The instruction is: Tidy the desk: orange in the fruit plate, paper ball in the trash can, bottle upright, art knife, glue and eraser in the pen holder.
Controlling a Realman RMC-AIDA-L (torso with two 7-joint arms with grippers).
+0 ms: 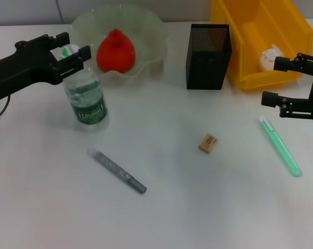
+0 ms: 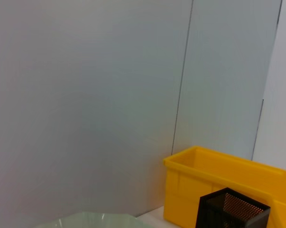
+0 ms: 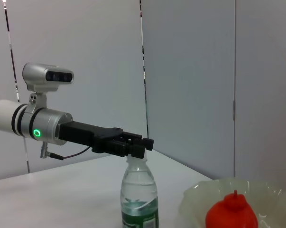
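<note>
Clear plastic stands upright under my left gripper (image 1: 73,52), fingers pinching the bottle (image 1: 86,98) at its cap, while my right gripper (image 1: 281,80) hangs spread near the trash can (image 1: 249,31).

The left gripper (image 3: 138,145) is a long, flat, matte black block with stepped fingers, bolted to a silver cylindrical wrist that carries a glowing green ring light and black bands where it meets the white arm. A rounded silver camera housing with a dark lens strip sits on a bracket above that wrist, and a thin dark cable loops beneath it. The right gripper (image 1: 281,83) is black too, built of slim bars and linkages.
</note>
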